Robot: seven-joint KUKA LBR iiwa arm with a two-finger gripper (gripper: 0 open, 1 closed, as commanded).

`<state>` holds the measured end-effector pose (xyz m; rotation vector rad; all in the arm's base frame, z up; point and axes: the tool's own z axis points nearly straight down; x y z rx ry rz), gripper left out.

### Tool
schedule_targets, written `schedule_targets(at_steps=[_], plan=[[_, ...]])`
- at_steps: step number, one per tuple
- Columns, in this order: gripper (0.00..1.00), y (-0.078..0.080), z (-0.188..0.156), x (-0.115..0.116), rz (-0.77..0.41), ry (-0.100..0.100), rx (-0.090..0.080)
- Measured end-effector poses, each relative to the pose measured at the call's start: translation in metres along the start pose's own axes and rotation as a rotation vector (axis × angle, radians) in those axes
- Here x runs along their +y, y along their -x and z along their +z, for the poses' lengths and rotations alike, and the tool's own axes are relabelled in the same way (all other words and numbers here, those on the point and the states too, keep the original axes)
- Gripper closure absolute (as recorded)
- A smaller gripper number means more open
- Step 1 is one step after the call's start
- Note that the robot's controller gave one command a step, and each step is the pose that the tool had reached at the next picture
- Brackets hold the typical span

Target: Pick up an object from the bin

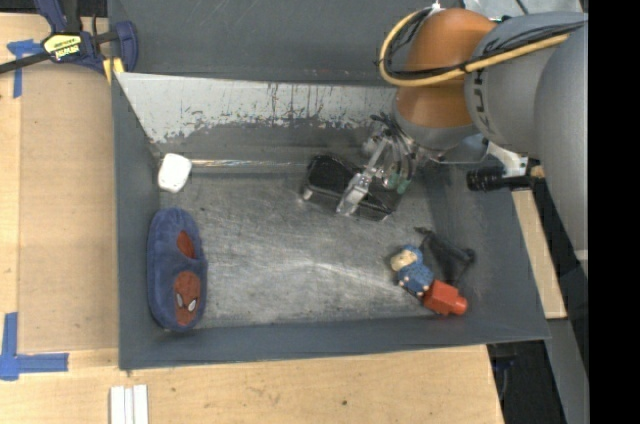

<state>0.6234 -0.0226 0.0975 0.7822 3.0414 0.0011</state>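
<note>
The pick is not yet made: the gripper (372,187) has its fingers (352,196) spread and down astride the flat black rectangular box (328,176), which lies just off the centre of the grey metal bin (300,112) toward one o'clock, so closing and lifting remain.

We counted five loose things in one grey bin (135,212), or six if a red piece was its own thing. There was one blue slipper (177,268), and on it we counted two red faces. There was one small white block (174,173) and one black boxy thing (328,180). We saw one small toy figure (410,267) in blue, with one red piece (445,300) touching it. Just beside the figure lay one small dark thing (452,256), whose kind we could not tell. Every kind counted one.
</note>
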Motion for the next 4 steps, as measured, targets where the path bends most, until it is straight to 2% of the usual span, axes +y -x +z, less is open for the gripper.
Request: schedule_targets(at_steps=[1, 2, 3, 4], plan=[[0.00, 0.001, 0.006, -0.003, 0.192, -0.007, 0.015], [1.00, -0.002, 0.007, -0.001, 0.190, -0.011, 0.032], [1.00, -0.002, -0.060, -0.002, 0.188, -0.002, 0.000], [1.00, -0.003, -0.077, -0.003, 0.186, -0.004, 0.004]])
